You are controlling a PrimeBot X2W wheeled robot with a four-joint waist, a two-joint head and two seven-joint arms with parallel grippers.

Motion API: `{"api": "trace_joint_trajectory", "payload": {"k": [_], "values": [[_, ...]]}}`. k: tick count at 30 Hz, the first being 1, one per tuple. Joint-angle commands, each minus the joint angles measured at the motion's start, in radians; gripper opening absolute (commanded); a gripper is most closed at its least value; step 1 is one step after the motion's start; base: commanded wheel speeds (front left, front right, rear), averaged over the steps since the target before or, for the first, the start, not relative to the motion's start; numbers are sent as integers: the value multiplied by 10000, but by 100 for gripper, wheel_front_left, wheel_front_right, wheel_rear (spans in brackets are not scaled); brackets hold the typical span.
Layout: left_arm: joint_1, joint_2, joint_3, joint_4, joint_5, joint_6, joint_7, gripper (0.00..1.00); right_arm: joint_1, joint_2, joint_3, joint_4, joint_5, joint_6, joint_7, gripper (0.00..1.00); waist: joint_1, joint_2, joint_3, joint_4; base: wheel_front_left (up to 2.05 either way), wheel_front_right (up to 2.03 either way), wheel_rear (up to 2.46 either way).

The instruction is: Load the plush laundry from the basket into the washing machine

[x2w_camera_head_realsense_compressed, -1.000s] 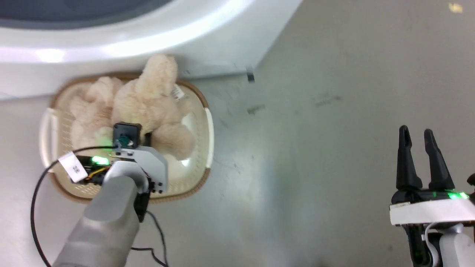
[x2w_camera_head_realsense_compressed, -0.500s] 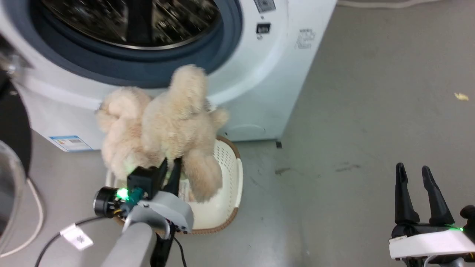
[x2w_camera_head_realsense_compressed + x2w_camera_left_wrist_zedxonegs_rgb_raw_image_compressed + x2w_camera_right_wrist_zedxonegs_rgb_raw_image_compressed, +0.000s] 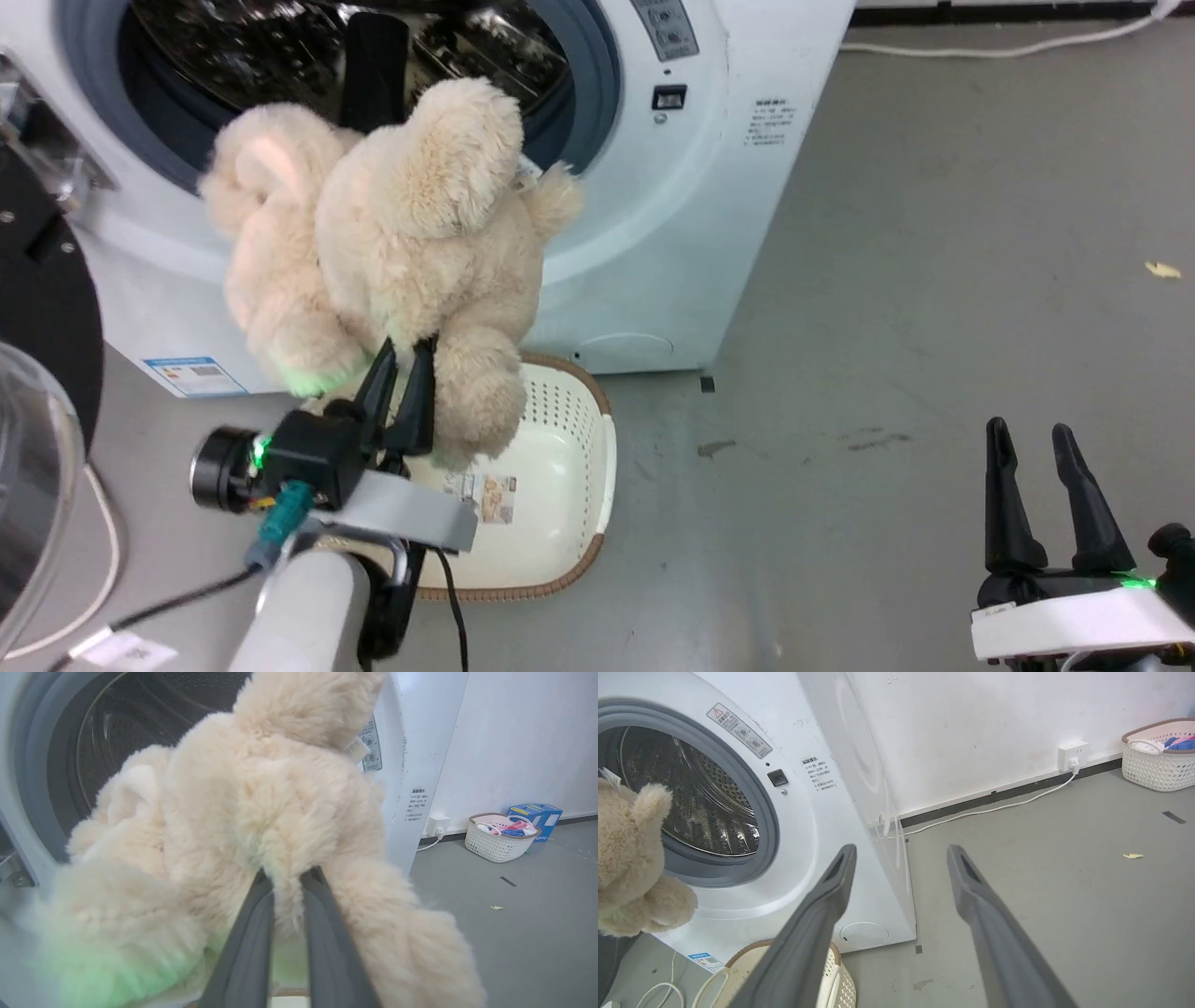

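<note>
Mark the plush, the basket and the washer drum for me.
plush laundry (image 3: 401, 233), head view, middle of its fluffy body.
basket (image 3: 560, 420), head view, perforated inner wall on its right side.
washing machine drum (image 3: 705, 807), right wrist view, perforated steel inside the door ring.

Bare utility or test room suggested, not furnished home. Large white front-loading washing machine (image 3: 831, 826) stood directly on plain grey concrete floor (image 3: 934, 280). Scuffed white painted wall (image 3: 971, 728) edged by black skirting strip (image 3: 994, 796). White wall socket (image 3: 1071, 755) mounted low. White perforated basket of coloured clothes (image 3: 497, 843) and blue cardboard box (image 3: 536, 812) set against wall.
</note>
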Motion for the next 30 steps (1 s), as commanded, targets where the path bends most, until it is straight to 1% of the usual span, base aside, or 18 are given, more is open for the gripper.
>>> {"api": "trace_joint_trajectory", "payload": {"k": [1,4,7,11,14,17,21,25,27,28,30], "values": [[-359,-58,155,-75,34,-88,-56,0,36,33,29,-80,46,6,-42,100,1,0,218,-143,0,0,0],[-1107,-108,400,21,28,-246,-56,0,-109,34,3,-147,120,6,-42,100,1,0,633,-265,0,0,0],[-2051,-76,526,412,170,-331,-56,0,-314,34,9,-202,220,6,-42,100,1,0,1158,-450,0,0,0],[-3443,192,723,1200,321,-405,-49,0,-635,34,169,-259,401,6,-42,100,1,0,1933,-780,0,0,0],[-4727,427,749,1911,497,-443,124,0,-856,35,89,-297,557,6,-42,100,1,0,2537,-899,0,0,0],[-6116,693,773,2633,703,-433,515,0,-1136,35,159,-287,694,6,-42,100,1,0,3205,-1074,0,0,0],[-7988,1218,796,3607,978,-540,1095,0,-1534,35,349,-315,891,6,-42,100,1,0,4032,-1366,0,0,0],[-9891,1671,686,4708,1317,-660,1584,0,-1907,35,495,-327,1102,6,-42,100,1,0,4695,-1662,0,0,0],[-10667,1874,484,5317,1624,-683,1859,0,-2050,35,538,-313,1191,6,-42,100,1,0,4939,-1777,0,0,0],[-11012,1945,355,5661,1756,-747,2068,0,-2112,35,558,-313,1236,6,-42,100,1,0,5061,-1826,0,0,0],[-11663,1957,446,6292,1716,-645,2369,0,-2250,35,630,-326,1325,6,-42,100,1,0,5297,-1928,0,0,0]]}}
